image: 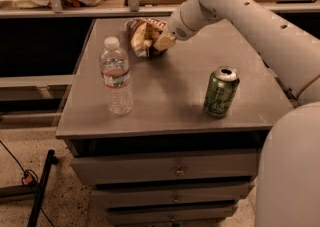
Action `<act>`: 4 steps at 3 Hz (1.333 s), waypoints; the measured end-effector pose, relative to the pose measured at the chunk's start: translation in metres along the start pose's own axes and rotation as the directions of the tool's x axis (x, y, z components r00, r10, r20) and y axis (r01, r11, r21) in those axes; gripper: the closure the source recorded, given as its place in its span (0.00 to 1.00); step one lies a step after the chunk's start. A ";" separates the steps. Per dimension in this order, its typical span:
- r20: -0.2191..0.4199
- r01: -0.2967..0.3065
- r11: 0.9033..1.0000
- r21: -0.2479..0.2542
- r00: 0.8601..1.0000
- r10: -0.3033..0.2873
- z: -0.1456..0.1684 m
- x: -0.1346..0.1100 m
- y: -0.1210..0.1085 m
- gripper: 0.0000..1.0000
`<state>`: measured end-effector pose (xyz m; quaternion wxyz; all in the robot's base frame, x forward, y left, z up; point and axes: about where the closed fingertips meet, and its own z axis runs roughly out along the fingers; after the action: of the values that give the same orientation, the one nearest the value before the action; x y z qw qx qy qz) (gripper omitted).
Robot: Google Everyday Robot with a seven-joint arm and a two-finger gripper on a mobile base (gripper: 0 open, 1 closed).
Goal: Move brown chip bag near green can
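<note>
The brown chip bag lies crumpled at the far middle of the grey table top. The green can stands upright near the front right of the table, well apart from the bag. My gripper comes in from the right on the white arm and sits against the right side of the bag, low over the table. Part of the bag's right edge is hidden behind the gripper.
A clear water bottle stands upright at the front left of the table. The table has drawers below. A shelf rail with cloth runs behind it. A black stand and cable lie on the floor at left.
</note>
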<state>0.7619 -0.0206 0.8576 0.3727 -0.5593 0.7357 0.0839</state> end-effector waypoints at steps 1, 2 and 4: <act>0.010 -0.009 1.000 -0.010 1.000 0.009 -0.024 0.010 -0.021 1.00; 0.027 -0.006 1.000 0.015 1.000 0.006 -0.065 0.027 -0.035 1.00; 0.059 0.060 0.994 0.095 0.996 -0.066 -0.133 0.048 -0.028 1.00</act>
<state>0.7216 -0.1391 0.9297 0.4237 -0.5614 0.7088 0.0552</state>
